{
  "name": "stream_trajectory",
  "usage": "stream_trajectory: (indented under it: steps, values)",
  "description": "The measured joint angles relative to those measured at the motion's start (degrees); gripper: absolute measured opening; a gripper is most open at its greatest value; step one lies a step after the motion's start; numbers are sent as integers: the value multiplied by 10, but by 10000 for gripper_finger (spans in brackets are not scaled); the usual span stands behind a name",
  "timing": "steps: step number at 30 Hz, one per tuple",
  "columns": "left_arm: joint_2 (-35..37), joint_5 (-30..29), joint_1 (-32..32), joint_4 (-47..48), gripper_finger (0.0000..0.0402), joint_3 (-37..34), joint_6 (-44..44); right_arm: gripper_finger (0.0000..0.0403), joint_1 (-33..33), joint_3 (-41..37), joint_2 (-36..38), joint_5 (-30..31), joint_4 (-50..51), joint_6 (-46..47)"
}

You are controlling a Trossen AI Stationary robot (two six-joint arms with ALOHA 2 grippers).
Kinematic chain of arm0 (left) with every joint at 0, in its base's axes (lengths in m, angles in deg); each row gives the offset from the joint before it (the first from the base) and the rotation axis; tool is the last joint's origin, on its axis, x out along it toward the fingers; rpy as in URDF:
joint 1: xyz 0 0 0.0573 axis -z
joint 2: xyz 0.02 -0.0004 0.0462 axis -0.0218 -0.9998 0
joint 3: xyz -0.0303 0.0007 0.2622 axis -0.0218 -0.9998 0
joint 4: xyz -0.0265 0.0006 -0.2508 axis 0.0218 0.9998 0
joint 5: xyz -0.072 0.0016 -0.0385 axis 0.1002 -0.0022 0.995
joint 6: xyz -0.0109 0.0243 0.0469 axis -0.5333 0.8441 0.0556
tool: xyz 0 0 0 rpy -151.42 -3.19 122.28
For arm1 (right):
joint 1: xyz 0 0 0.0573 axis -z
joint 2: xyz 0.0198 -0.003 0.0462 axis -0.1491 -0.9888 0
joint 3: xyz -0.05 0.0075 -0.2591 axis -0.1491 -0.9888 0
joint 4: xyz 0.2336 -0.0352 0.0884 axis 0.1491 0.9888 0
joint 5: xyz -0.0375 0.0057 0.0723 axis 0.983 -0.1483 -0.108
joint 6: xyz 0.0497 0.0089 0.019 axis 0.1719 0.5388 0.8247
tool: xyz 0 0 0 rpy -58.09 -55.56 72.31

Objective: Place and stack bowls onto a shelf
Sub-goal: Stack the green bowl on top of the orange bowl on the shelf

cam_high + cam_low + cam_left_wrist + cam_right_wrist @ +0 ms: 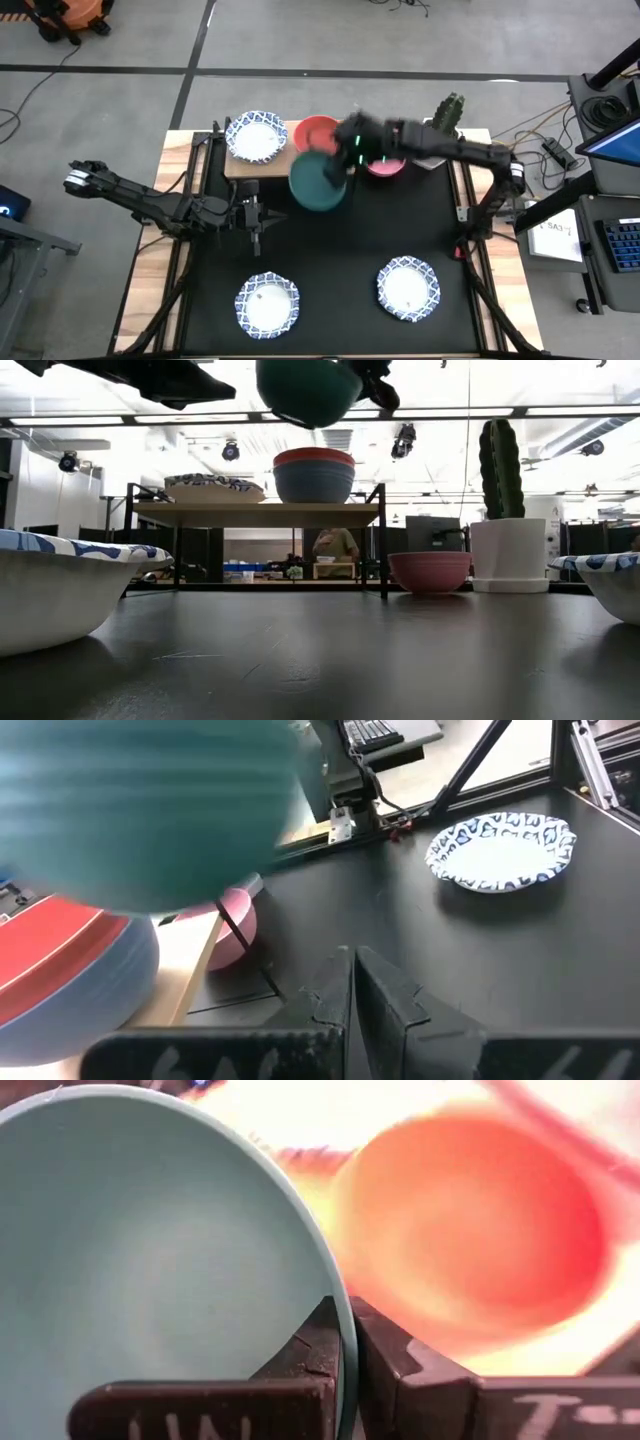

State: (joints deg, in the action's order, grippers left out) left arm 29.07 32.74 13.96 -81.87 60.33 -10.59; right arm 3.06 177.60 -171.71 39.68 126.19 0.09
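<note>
My right gripper (345, 165) is shut on the dark green bowl (318, 181), carried in the air just in front of the shelf (236, 165); the low view shows this bowl (308, 390) high above the shelf board (255, 513). On the shelf a red bowl (318, 131) sits nested in a grey-blue bowl (313, 482), beside a white-and-blue patterned bowl (256, 136). A pink bowl (386, 166) stands on the mat to the shelf's right. My left gripper (262, 213) hovers shut over the mat, left of the green bowl, touching nothing. My right gripper pinches the green bowl's rim (343, 1315), one finger (305, 1350) inside the bowl and the other finger (395, 1355) outside its wall. It reaches in from the table's right. The bowl is lifted clear and tilted.
Two more patterned bowls (267, 303) (408, 288) rest on the black mat (340, 250) near the front edge. A cactus in a white pot (508, 550) stands at the far right, behind the pink bowl (430, 571). The mat's middle lies bare.
</note>
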Motion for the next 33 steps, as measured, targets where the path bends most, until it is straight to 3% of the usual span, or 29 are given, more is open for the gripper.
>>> stream_trajectory:
  steps: [5, 11, 15, 23, 33]
  values:
    - [0, 0, -1, 0, 0, 0, 1, 9, 98, 60, -1, 4, -4, -19]
    - [0, 0, -1, 0, 0, 0, 7, 9, 183, 67, -18, -26, -4, -30]
    - [0, 0, -1, 0, 0, 0, 8, 9, 198, 65, -48, -62, -2, -31]
    - [0, 0, -1, 0, 0, 0, 9, 18, 201, 66, -79, -58, -5, -53]
    - [0, 0, -1, 0, 0, 0, 9, 85, 200, 67, -86, -58, -45, -56]
